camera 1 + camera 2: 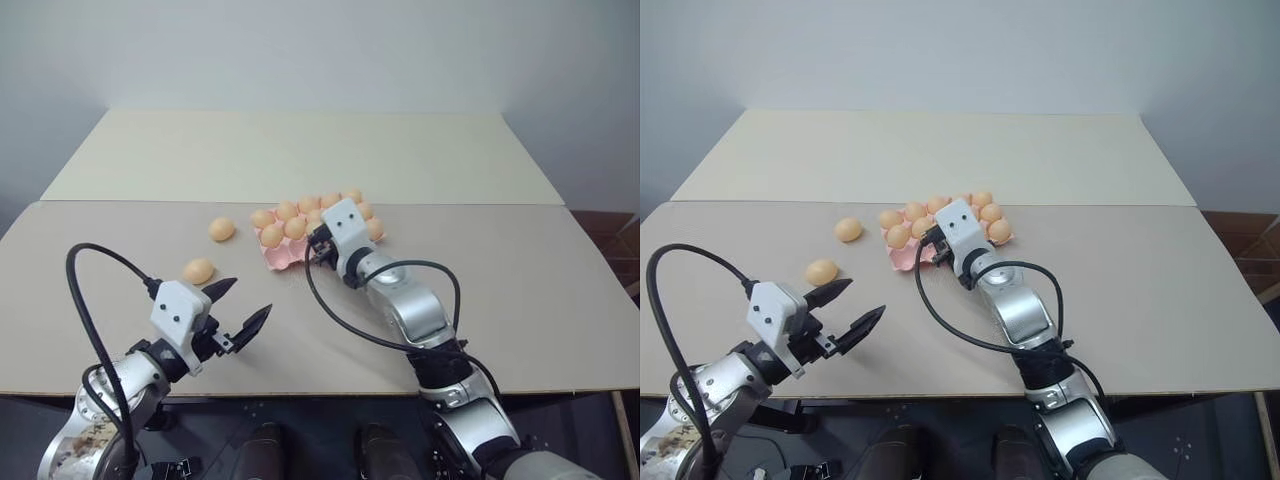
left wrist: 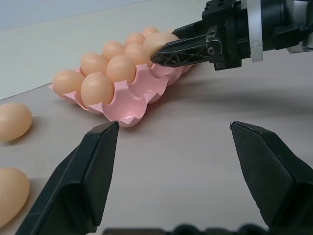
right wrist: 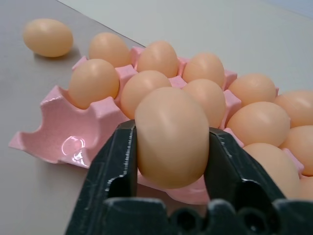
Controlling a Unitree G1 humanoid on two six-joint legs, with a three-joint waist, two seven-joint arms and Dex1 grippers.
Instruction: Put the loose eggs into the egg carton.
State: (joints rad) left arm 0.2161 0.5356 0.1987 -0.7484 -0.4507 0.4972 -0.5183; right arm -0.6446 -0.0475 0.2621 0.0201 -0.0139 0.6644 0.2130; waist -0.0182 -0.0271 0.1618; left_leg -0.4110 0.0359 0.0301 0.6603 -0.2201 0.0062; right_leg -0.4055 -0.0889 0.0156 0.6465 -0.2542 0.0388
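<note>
The pink egg carton (image 1: pixel 277 257) lies mid-table with several eggs in its cups; one near corner cup (image 3: pixel 67 142) is empty. My right gripper (image 3: pixel 172 136) is opening around an egg (image 3: pixel 171 110) at the carton's near side, beside that empty cup. From the left wrist view the same gripper (image 2: pixel 164 53) comes in level over the carton (image 2: pixel 143 93). Two loose eggs (image 1: pixel 222 229) (image 1: pixel 198 270) rest on the table to the carton's left. My left gripper (image 1: pixel 250 298) hovers open and empty near the front, just right of the nearer loose egg.
The tabletop (image 1: pixel 520 280) is two beige boards with a seam running behind the carton. A black cable (image 1: pixel 340 320) loops from my right wrist over the table. The front edge (image 1: pixel 330 392) runs close under both arms.
</note>
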